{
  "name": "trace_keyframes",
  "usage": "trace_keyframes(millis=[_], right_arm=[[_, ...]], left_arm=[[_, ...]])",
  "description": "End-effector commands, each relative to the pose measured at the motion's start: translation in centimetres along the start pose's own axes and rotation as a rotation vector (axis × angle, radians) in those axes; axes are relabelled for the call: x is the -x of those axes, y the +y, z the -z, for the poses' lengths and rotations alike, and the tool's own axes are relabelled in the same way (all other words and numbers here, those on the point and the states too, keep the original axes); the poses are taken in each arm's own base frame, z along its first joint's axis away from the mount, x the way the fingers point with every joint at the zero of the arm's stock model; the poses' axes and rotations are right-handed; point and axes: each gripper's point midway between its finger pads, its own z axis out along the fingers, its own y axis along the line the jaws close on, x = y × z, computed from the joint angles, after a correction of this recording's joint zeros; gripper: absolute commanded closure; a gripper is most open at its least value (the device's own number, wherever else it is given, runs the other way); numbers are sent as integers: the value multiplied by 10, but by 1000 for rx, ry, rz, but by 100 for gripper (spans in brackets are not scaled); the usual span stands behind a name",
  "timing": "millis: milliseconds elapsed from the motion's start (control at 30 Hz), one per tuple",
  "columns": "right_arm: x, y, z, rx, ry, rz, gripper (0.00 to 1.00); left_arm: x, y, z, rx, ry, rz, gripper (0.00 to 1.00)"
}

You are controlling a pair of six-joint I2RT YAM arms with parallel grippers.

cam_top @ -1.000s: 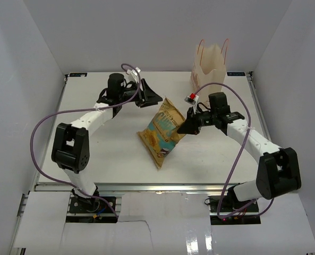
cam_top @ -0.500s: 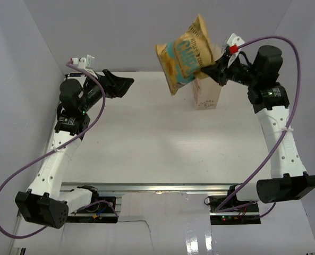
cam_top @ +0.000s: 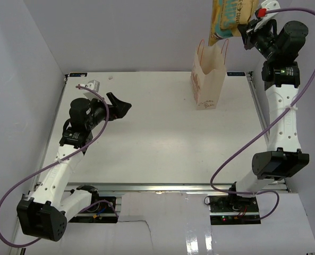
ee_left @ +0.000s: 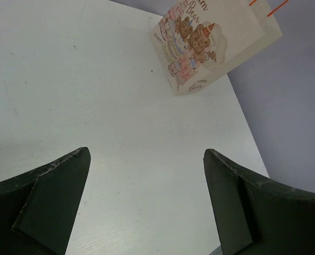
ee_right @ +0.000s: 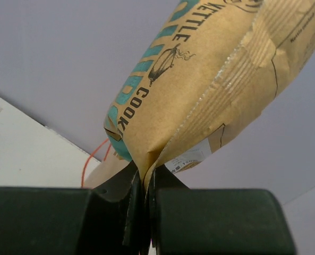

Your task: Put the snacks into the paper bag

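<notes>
Since half a second ago the chips bag (cam_top: 227, 15) has swung up and rightward. It now hangs at 12 o'clock of the paper bag (cam_top: 208, 79), seemingly over its open mouth and partly cut off by the overhead view's top edge. The right hand (ee_right: 144, 178) is clenched on the crimped seam edge, jaws almost closed on the thin film. The chips bag looks light, soft, crinkly and slick, with fragile contents, so pinching the seam suits it better than squeezing the body. The left hand (ee_left: 146, 204) hangs wide open and empty above the tabletop (cam_top: 157, 143) at 9 o'clock. The paper bag stands upright at 1 o'clock.
</notes>
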Motion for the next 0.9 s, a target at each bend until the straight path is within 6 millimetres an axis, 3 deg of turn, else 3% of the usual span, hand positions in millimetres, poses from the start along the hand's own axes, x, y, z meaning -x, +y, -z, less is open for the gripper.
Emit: trace_keyframes(millis=[0,200,433,567,867], right_arm=[[25,-24,-1,-101,-78,114,92],[-23,-11,3,-76,13,127,92],[-54,8,15,-24,74,150,92],[-60,20,22,8,78,155,92],[-72,22,20,29,95,180,87]], left_arm=[[8,-1,11,10,-45,-21,2],[-2,4,12,21,-29,-8,2],[-7,7,6,15,-11,4,2],[-8,7,4,12,-8,5,2],[-11,8,5,11,-4,15,2]])
